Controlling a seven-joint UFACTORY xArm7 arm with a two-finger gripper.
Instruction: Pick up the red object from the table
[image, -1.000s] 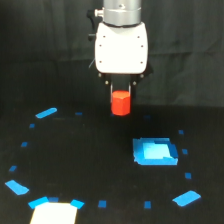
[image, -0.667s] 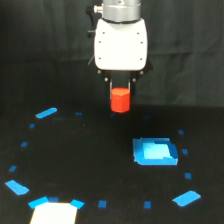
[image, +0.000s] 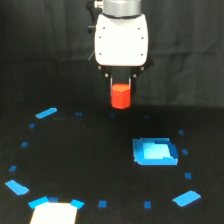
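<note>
Scattered across the black table (image: 75, 165) are small blue tape marks, too many and too faint to count surely, with four larger blue patches, starting with one (image: 46, 113) at the exterior view's left. One pale white sheet (image: 54, 213) lies at the bottom edge. At centre the gripper (image: 120, 85) hangs with its two dark fingers (image: 111, 83) clamped on the single red object (image: 120, 96), which is clear of the table and protrudes below the fingertips. To the right lies one light-blue square tray (image: 155, 152).
</note>
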